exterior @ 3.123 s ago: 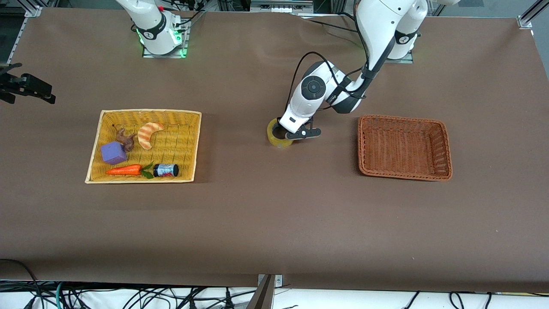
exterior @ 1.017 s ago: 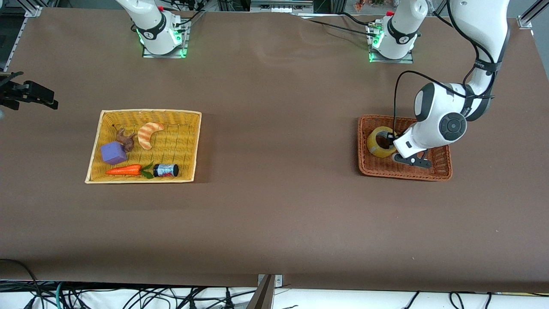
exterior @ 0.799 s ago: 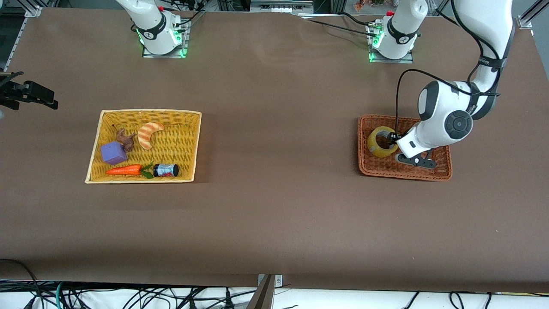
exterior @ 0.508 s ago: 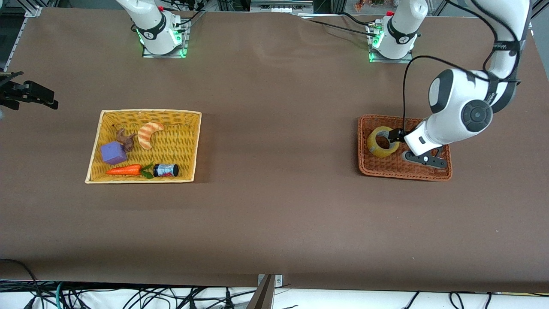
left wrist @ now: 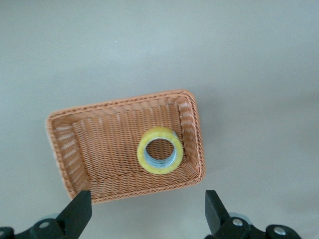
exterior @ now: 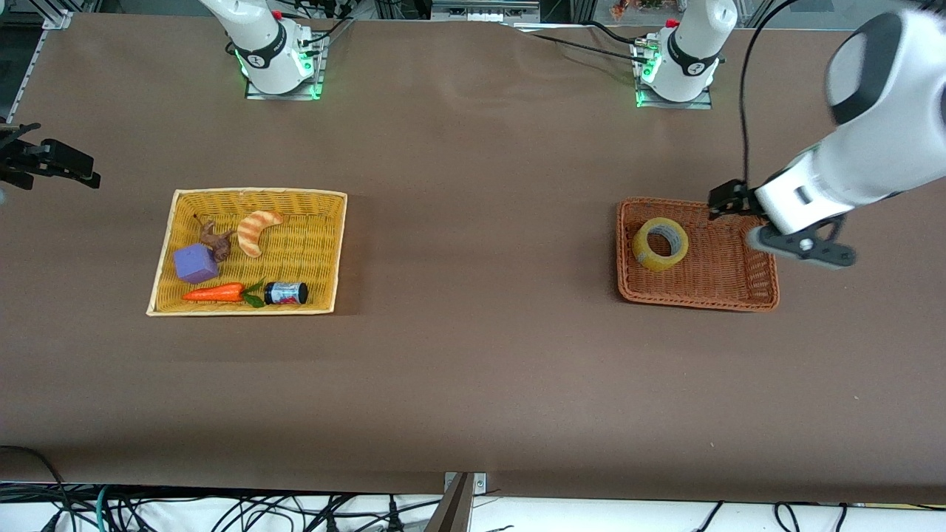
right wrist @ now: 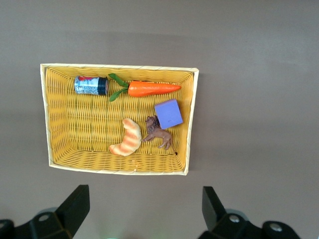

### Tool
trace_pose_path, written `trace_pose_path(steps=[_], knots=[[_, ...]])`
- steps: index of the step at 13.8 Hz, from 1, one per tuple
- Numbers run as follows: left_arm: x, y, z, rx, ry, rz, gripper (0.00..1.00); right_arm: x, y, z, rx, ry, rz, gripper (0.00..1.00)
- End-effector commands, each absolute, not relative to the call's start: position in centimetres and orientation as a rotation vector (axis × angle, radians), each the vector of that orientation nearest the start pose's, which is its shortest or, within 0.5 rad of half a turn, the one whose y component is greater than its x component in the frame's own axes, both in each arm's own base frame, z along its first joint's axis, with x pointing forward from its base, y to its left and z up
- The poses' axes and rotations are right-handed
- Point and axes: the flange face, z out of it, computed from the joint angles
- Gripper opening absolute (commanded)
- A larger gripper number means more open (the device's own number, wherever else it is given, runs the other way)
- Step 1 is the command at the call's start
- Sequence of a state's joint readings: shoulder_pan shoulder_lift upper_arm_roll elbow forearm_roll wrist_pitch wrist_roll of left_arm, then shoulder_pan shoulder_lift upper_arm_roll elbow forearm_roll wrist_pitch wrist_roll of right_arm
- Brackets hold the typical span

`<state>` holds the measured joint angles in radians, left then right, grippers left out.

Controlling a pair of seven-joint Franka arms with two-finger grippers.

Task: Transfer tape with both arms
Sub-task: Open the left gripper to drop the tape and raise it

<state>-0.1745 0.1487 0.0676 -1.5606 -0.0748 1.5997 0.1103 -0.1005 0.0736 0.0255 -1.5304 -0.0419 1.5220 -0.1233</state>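
Observation:
The tape (exterior: 644, 250), a yellowish ring with a grey core, lies in the brown wicker basket (exterior: 695, 303), near the basket's end toward the middle of the table. My left gripper (exterior: 728, 199) is open and empty, raised above the basket's rim on the left arm's side. In the left wrist view the tape (left wrist: 143, 154) sits in the basket (left wrist: 119, 102) well below the open left gripper (left wrist: 145, 219). My right gripper (right wrist: 144, 219) is open and empty, waiting high over bare table beside the yellow basket (right wrist: 119, 66).
The yellow basket (exterior: 251, 192) toward the right arm's end holds an orange-striped croissant toy (exterior: 257, 229), a purple block (exterior: 196, 264), a carrot (exterior: 214, 293), a small jar (exterior: 287, 293) and a brown animal figure (exterior: 216, 238). My black right gripper juts in at that end.
My left gripper carried the tape from the middle of the table into the brown basket, let it go, then rose and drew back toward the left arm's end. The right arm has not moved.

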Motion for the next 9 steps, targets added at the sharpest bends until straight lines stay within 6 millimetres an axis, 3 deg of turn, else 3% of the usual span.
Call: trace_pose_path(steps=[1, 4, 9], knots=[[59.5, -4.4, 55.9, -3.184, 0.301, 0.153, 1.00, 57.1, -4.8, 60.3, -3.153, -0.096, 0.117, 1.00], [58.5, -3.1, 57.2, -3.183, 0.277, 0.120, 1.00, 57.1, -4.8, 60.3, -3.153, -0.094, 0.117, 1.00], [57.7, -3.8, 57.0, -3.185, 0.232, 0.135, 1.00, 57.1, -4.8, 60.3, -3.151, -0.094, 0.117, 1.00]])
